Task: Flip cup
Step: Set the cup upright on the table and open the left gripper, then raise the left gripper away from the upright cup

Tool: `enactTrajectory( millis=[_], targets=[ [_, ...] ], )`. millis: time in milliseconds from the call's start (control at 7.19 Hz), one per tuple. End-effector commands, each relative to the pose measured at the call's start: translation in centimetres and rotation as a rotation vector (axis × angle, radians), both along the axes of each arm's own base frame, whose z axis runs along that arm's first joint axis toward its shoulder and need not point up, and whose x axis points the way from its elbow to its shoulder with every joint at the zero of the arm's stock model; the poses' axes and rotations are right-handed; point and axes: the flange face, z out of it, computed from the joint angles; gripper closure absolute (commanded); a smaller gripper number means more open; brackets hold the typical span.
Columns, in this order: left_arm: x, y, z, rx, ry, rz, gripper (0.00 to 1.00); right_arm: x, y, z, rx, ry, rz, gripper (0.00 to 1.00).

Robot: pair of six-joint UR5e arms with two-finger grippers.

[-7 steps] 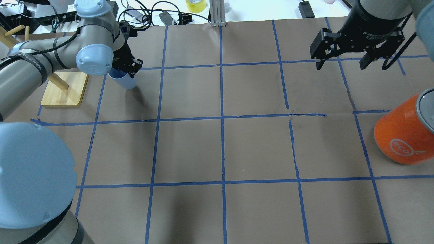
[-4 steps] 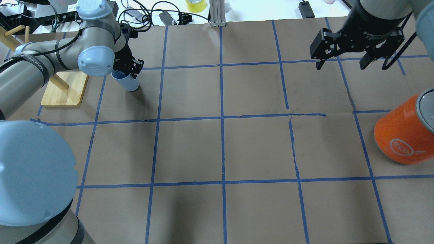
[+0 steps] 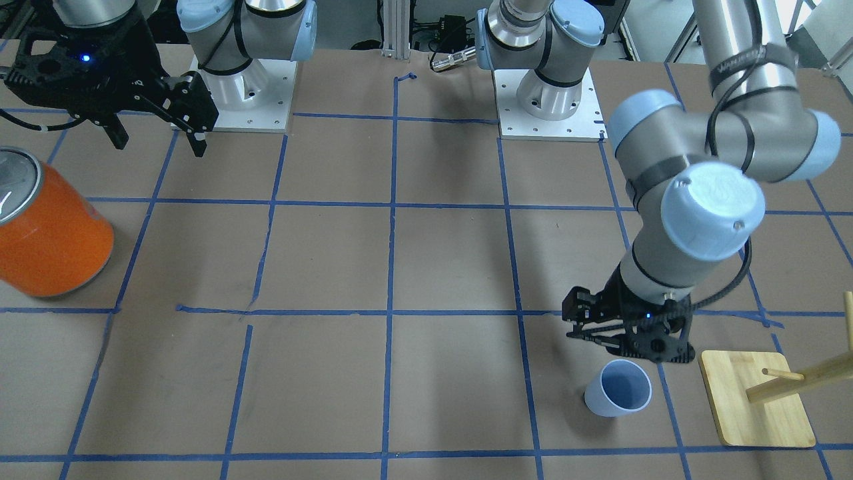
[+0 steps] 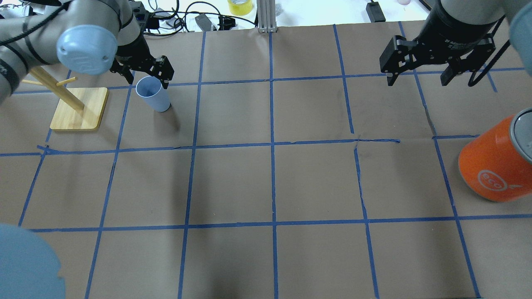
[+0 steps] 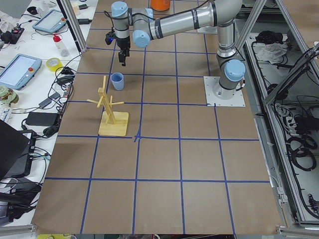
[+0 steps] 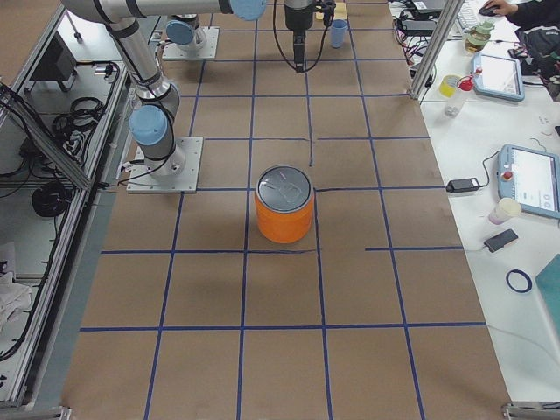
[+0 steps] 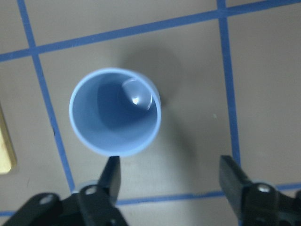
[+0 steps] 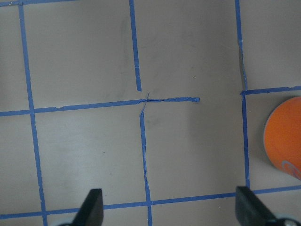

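Note:
The cup (image 4: 153, 94) is a small pale blue tumbler, standing upright with its mouth up on the brown paper at the far left. It also shows in the front view (image 3: 618, 389) and in the left wrist view (image 7: 115, 112), where I look down into its blue inside. My left gripper (image 4: 145, 77) is open and empty, raised just above and behind the cup, apart from it. Its fingers (image 7: 110, 174) frame bare paper beside the cup. My right gripper (image 4: 417, 77) is open and empty, high over the far right of the table.
A large orange can (image 4: 494, 166) with a silver top stands at the right edge, also in the right wrist view (image 8: 284, 139). A wooden peg rack (image 4: 79, 108) on a bamboo base stands just left of the cup. Blue tape lines grid the paper.
My left gripper was shut on the cup's rim, lowering it. It has since opened, let go and risen. The cup now stands free. The right arm has not moved.

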Motion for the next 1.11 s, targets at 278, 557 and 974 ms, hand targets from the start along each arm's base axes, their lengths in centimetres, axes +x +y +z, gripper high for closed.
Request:
enactTrajectory(
  millis=[278,557,974],
  targets=[
    [-9.3,11.0,8.9,-0.057,0.012,-0.017,0.0,0.2,-0.4,0.1,-0.019,-0.021,-0.005,0.0],
    [-9.1,13.3,11.9,-0.114,0.019,-0.017,0.0,0.8,-1.7,0.2,-0.082,-0.081,0.008,0.0],
    [-8.6,14.5,11.2,-0.06,0.005,-0.006,0.0,0.9,-1.6,0.2,-0.079,-0.081,0.011,0.0]
  ],
)
